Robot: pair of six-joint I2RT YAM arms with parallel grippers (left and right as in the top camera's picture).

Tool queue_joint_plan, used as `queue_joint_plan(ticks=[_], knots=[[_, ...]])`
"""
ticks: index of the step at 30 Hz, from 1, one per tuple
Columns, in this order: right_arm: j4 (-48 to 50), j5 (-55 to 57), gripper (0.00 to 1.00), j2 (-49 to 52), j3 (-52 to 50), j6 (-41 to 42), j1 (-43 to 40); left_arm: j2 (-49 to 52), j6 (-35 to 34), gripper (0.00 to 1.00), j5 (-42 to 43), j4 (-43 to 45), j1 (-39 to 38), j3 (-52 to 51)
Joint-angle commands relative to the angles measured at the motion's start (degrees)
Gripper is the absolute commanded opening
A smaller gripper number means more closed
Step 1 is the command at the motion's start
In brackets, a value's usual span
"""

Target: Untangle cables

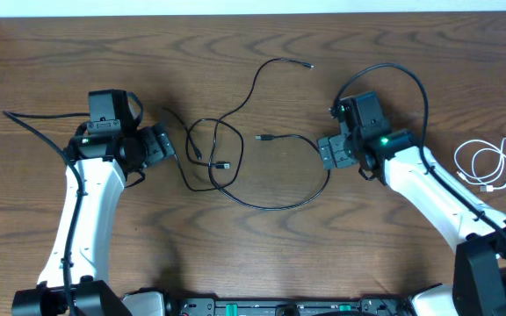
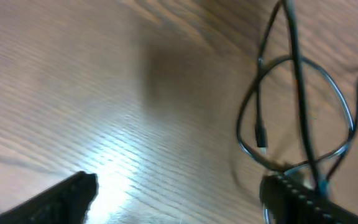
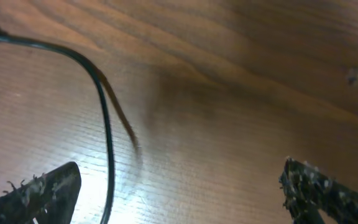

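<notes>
**Centre One Strand Before Closing**

With right gripper (image 3: 179, 180) and left gripper (image 2: 179, 186) both spread wide, empty: shift until the black cable (image 3: 107, 134) strand hugging one right finger sits midway; likewise another black cable's loop against one left finger. Ignore white cable (image 1: 486, 164), coiled well to the right of right fingers.

Overhead is sharp and evenly lit, with soft shadows on the table (image 1: 262, 254). Both wrist views are blurred; white glare lies between the dark, unfocused fingers (image 2: 67, 196).

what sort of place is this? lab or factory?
Probably a lab bench: left arm and right arm at a wooden table, two black cables and a white cable laid out.
</notes>
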Motion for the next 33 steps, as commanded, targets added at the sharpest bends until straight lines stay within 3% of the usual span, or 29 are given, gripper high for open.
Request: queue_joint_plan(ticks=[1, 10, 20, 25, 33], knots=[[3.45, 0.83, 0.99, -0.76, -2.97, 0.55, -0.44, 0.33, 0.72, 0.78, -3.82, -0.24, 0.09, -0.17], [7.32, 2.56, 0.99, -0.76, -5.01, 0.57, -0.44, 0.44, 0.68, 0.61, -7.19, 1.36, 0.09, -0.17], [7.32, 2.99, 0.99, -0.76, -5.01, 0.57, -0.44, 0.44, -0.48, 0.61, -4.09, 2.08, 0.07, -0.2], [7.34, 3.02, 0.99, -0.76, -5.01, 0.57, -0.44, 1.7, -4.76, 0.61, -1.31, -0.85, 0.02, -0.26], [7.34, 2.97, 0.99, -0.76, -5.01, 0.57, -0.42, 10.21, -9.16, 0.61, -1.29, -3.78, 0.02, -2.91]])
